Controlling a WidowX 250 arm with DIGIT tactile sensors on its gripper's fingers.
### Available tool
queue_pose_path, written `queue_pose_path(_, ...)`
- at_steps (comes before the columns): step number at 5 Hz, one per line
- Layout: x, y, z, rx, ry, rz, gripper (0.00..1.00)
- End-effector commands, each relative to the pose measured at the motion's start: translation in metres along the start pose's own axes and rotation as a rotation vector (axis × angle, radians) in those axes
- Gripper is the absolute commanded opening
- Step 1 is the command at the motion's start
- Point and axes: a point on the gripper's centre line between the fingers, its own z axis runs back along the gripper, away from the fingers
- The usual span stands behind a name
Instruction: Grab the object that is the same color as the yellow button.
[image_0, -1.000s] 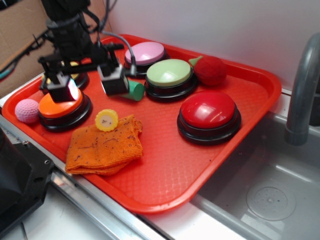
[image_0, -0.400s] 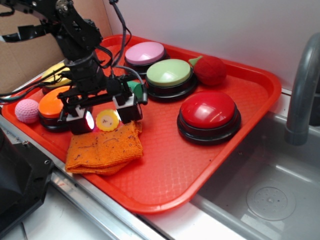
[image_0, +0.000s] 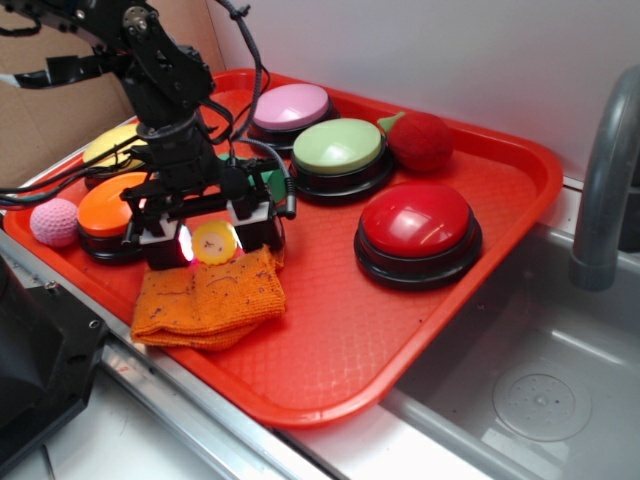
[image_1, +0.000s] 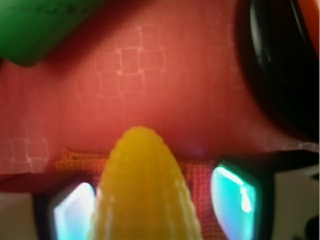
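Straddling the corn slice, the gripper is seen lowered over the tray's 9 o'clock side, its two fingers spread apart with one on each flank of the yellow piece. In the wrist view the same slice is framed between the two lit finger pads, with a gap visible only on the right side, so no clamping is shown.

A red tray is set beside a grey sink, whose faucet is seen at 3 o'clock. On the tray, a red button is placed at 3 o'clock of the gripper, a light-green button at 1 o'clock, and a pink-topped button farther off at 1 o'clock. An orange button is found just at 9 o'clock of the fingers, and the yellow button is partly hidden behind the arm at 11 o'clock. A red knitted toy lies at the light-green button's 3 o'clock.

An orange cloth is spread at 6 o'clock of the gripper, and the corn slice is seen standing on edge at its far border. A pink knitted ball rests at the tray's 9 o'clock rim, touching the orange button's base. A green cylinder is glimpsed behind the gripper, near the light-green button; in the wrist view it fills the 11 o'clock corner.
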Motion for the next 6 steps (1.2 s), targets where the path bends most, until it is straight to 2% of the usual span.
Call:
queue_pose_path(1, 0.005, -0.009, 0.028, -0.027, -0.062, -0.078, 0.0)
queue_pose_path(2, 0.008, -0.013, 0.048, -0.022, -0.073, -0.158, 0.0)
queue_pose_path(3, 0.008, -0.019, 0.077, 0.043, -0.065, -0.317, 0.0)
queue_pose_path(4, 0.007, -0.021, 0.105, 0.104, -0.013, -0.524, 0.0)
queue_pose_path(5, 0.003, -0.024, 0.136, 0.135, -0.029, -0.648, 0.0)
queue_pose_path(6, 0.002, -0.027, 0.16, 0.153, -0.092, -0.673, 0.0)
